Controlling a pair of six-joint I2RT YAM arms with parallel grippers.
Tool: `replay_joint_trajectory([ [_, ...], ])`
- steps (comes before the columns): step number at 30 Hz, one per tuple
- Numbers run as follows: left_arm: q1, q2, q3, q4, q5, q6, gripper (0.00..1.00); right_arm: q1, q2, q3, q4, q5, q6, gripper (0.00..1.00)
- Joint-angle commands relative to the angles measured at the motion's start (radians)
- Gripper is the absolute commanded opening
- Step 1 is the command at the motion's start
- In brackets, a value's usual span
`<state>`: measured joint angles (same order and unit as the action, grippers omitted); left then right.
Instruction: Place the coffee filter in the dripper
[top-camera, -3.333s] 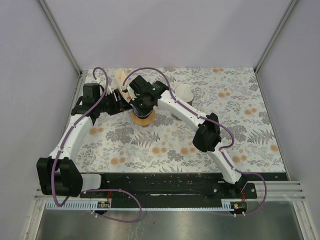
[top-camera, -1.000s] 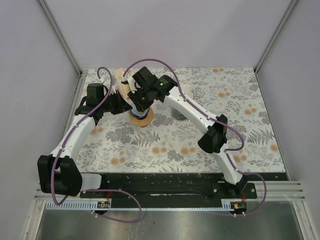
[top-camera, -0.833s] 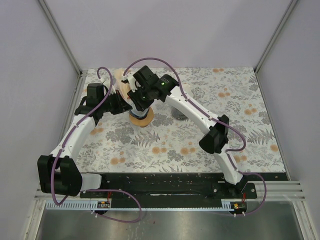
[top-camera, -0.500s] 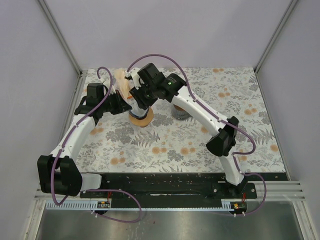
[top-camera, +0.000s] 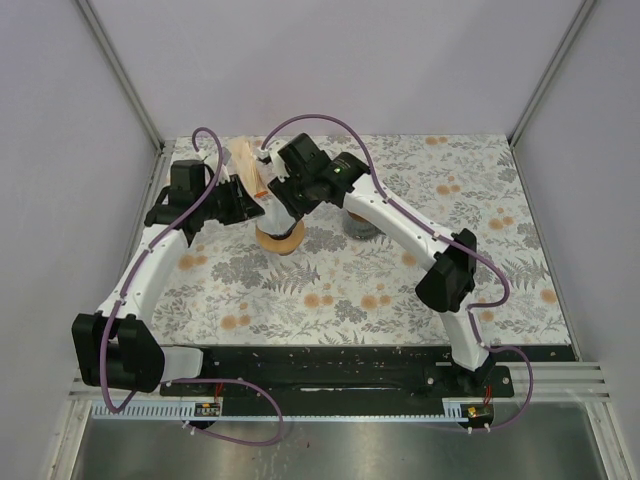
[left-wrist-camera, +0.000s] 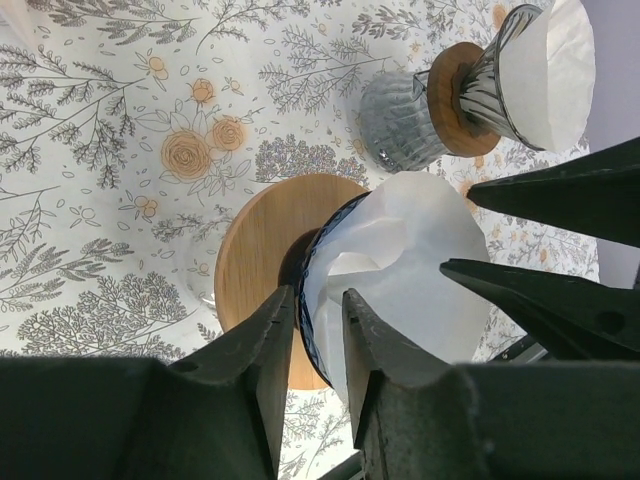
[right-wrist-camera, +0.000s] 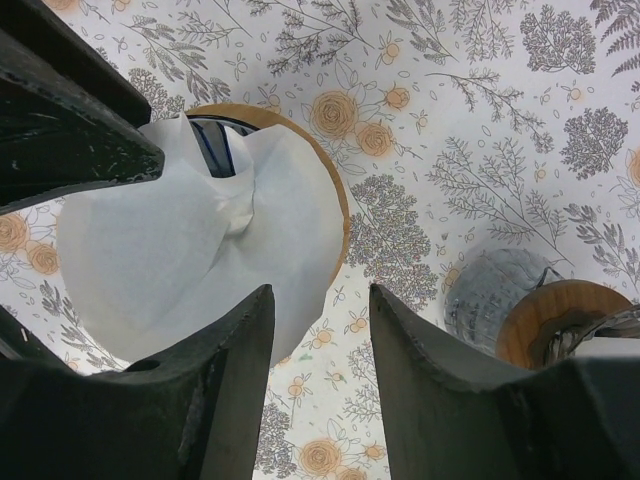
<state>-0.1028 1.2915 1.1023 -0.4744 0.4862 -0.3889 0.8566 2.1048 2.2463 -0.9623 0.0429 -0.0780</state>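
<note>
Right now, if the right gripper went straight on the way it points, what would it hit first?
Probably the edge of the coffee filter, which sits in the dripper just beyond the right gripper; depth is hard to judge.

There is little room around the dripper (left-wrist-camera: 250, 265). The left gripper (left-wrist-camera: 318, 300) straddles its rim on one side, jaws slightly apart. The right gripper (right-wrist-camera: 320, 292) hangs over the opposite edge with jaws parted, so the filter (left-wrist-camera: 410, 250) is hemmed in on both flanks. A second dripper (top-camera: 358, 228) stands near on the right, under the right arm (top-camera: 400, 225), which bars that approach. A peach-coloured pile (top-camera: 243, 160) sits just behind. Toward the near edge and across the right half, the table (top-camera: 500, 270) lies open.
</note>
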Motion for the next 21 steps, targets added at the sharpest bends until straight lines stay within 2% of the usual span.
replay_joint_trajectory([
  [1,0.003,-0.012,0.057,-0.001,-0.011,0.018,0.32,-0.005,0.009,0.006,0.042,0.017,-0.005,0.51],
  [8,0.005,-0.011,0.085,-0.006,-0.021,0.044,0.44,-0.005,0.009,0.016,0.042,0.0,-0.019,0.54],
  [11,-0.001,0.002,0.117,0.014,0.014,0.128,0.55,-0.01,0.003,0.032,0.042,0.0,-0.025,0.58],
  [16,-0.04,0.028,0.177,-0.023,-0.052,0.335,0.74,-0.016,-0.014,0.044,0.042,-0.038,-0.013,0.64],
  [18,-0.058,0.041,0.192,-0.035,-0.081,0.378,0.78,-0.019,-0.022,0.045,0.042,-0.063,-0.002,0.65],
  [21,-0.071,0.077,0.221,-0.05,-0.107,0.383,0.8,-0.028,-0.046,0.033,0.04,-0.049,0.02,0.66],
])
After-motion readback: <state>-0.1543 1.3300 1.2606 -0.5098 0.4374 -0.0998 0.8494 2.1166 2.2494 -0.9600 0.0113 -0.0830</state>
